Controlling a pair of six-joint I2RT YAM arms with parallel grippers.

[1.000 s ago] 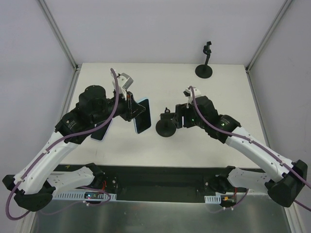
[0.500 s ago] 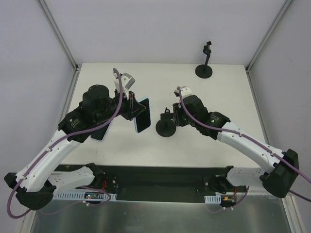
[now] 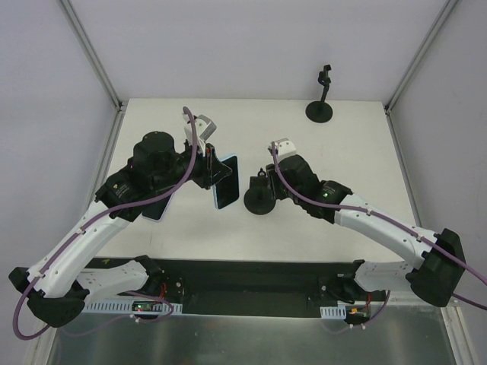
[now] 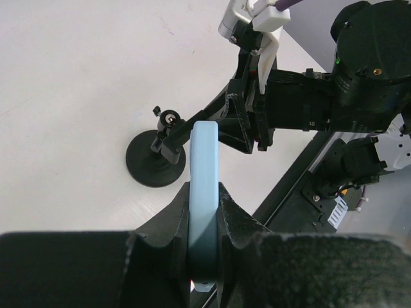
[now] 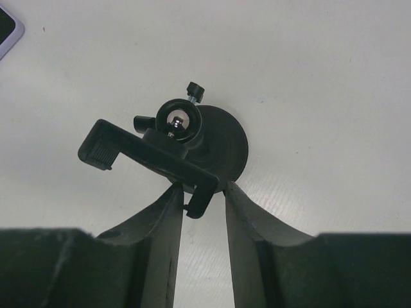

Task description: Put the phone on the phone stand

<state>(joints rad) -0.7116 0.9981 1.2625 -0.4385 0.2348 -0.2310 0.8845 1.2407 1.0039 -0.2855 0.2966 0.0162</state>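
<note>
My left gripper (image 4: 204, 194) is clamped tight on the pale blue phone (image 4: 204, 151), which stands edge-on between the fingers and pokes out past their tips. Just beyond that top edge sits the black phone stand (image 4: 156, 168), its round base on the table (image 4: 77, 77). My right gripper (image 5: 200, 187) has both fingers still a little apart around the lower end of the stand's cradle bar (image 5: 138, 153), with the base just ahead of the tips.

Robot lab — white-panelled enclosure (image 3: 251, 46), pale table (image 3: 358, 152).
</note>
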